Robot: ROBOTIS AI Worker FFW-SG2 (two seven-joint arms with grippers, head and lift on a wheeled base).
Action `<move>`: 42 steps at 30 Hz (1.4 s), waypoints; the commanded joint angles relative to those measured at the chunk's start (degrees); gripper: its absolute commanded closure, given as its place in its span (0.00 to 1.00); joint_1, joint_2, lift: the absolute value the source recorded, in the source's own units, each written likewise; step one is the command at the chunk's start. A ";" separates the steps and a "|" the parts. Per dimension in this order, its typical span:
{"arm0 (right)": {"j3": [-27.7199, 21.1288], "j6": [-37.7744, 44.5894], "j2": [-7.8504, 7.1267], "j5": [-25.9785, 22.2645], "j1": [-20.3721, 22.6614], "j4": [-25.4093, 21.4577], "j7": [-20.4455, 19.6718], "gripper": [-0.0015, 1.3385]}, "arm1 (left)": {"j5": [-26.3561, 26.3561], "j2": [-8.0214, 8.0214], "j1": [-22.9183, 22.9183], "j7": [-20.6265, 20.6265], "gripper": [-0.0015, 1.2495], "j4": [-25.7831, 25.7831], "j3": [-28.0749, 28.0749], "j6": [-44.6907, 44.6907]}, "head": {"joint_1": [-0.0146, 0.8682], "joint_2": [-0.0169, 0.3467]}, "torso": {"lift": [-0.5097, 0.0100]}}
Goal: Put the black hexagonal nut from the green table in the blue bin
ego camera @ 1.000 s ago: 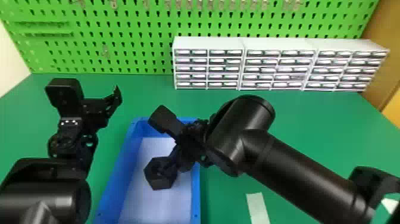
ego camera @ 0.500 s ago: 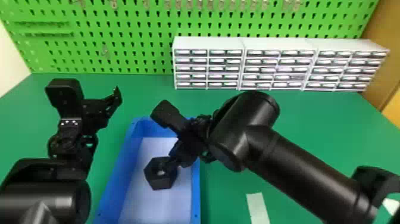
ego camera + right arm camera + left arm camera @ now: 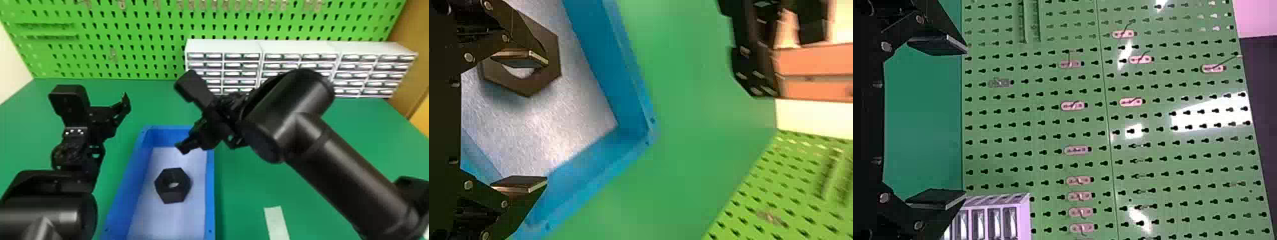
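The black hexagonal nut with a round hole (image 3: 174, 196) lies flat on the pale floor of the blue rectangular bin (image 3: 210, 191), low and just left of centre in the head view. So the placing itself looks done (a tidy landing, well inside the walls). What is left, I judge, is only for the black two-fingered right gripper (image 3: 546, 121) to draw clear; its fingers are spread apart, holding nothing, over the bin near the frame's middle. The black two-fingered left gripper (image 3: 965, 123) is idle at centre left, fingers also wide apart.

By count: one nut, one bin, two grippers, three white drawer cabinets (image 3: 297, 46) at upper right, and one whitish strip (image 3: 276, 220) on the green table (image 3: 249, 191), lower right.
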 commanded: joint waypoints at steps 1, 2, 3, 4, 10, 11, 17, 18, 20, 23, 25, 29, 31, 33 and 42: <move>-4.29 0.00 -0.05 1.81 1.62 -2.49 0.09 0.32 | 0.09 0.00 0.00 0.00 0.20 0.00 -0.03 0.05 | 0.79 0.19 | 0.80; -5.61 -0.17 -0.05 2.51 2.06 -3.11 0.09 0.32 | 0.09 0.00 0.00 0.00 0.20 0.00 -0.03 -0.04 | 0.79 0.19 | 0.80; -6.57 -0.52 -0.05 2.86 2.50 -3.46 0.09 0.32 | 0.09 0.00 0.00 0.00 0.20 0.00 -0.03 -0.04 | 0.79 0.19 | 0.80; -7.63 -0.96 -0.05 3.12 3.03 -3.72 0.17 0.32 | 0.09 0.00 0.00 0.00 0.20 0.00 -0.03 -0.04 | 0.79 0.19 | 0.80; -15.10 -5.53 0.39 4.88 6.72 -4.08 1.67 0.32 | 0.18 0.00 0.00 0.00 0.20 0.00 -0.12 -0.04 | 0.79 0.19 | 0.80; -16.07 -5.88 0.48 4.97 6.99 -4.16 1.93 0.32 | 0.18 0.00 0.00 0.00 0.20 0.00 -0.12 -0.04 | 0.79 0.19 | 0.80; -19.41 -9.14 0.66 5.76 8.48 -4.78 3.34 0.32 | 0.18 0.00 -0.09 0.00 0.20 0.00 -0.12 -0.04 | 0.79 0.19 | 0.80; -20.02 -9.75 0.74 5.67 8.83 -4.87 3.34 0.32 | 0.18 0.00 -0.09 0.00 0.20 0.00 -0.12 -0.04 | 0.79 0.19 | 0.80; -21.25 -10.98 0.83 5.76 9.53 -5.22 3.43 0.32 | 0.18 0.00 -0.18 0.00 0.20 0.00 -0.12 -0.04 | 0.79 0.19 | 0.80; -22.92 -13.18 0.92 5.76 10.41 -5.57 3.43 0.32 | 0.18 0.00 -0.09 0.00 0.20 -0.09 -0.12 -0.04 | 0.79 0.19 | 0.80; -23.98 -14.41 0.83 5.76 10.94 -5.66 3.43 0.32 | 0.18 0.00 -0.09 0.00 0.20 -0.09 -0.12 -0.04 | 0.79 0.19 | 0.80; -27.05 -17.05 1.01 5.85 12.52 -5.83 3.43 0.32 | 0.18 0.00 -0.18 0.00 0.20 -0.09 -0.12 -0.04 | 0.79 0.19 | 0.80; -28.37 -17.93 1.01 5.94 13.05 -6.01 3.43 0.32 | 0.18 0.00 -0.18 0.00 0.20 -0.09 -0.12 -0.04 | 0.79 0.19 | 0.80; -29.60 -18.80 1.01 6.64 13.67 -6.10 3.43 0.32 | 0.18 0.00 -0.18 0.00 0.20 -0.18 -0.12 -0.04 | 0.79 0.19 | 0.80; -33.47 -25.84 1.09 8.84 16.92 -6.10 2.81 0.32 | 0.18 0.00 -0.09 0.00 0.20 -0.18 -0.29 -0.04 | 0.79 0.19 | 0.80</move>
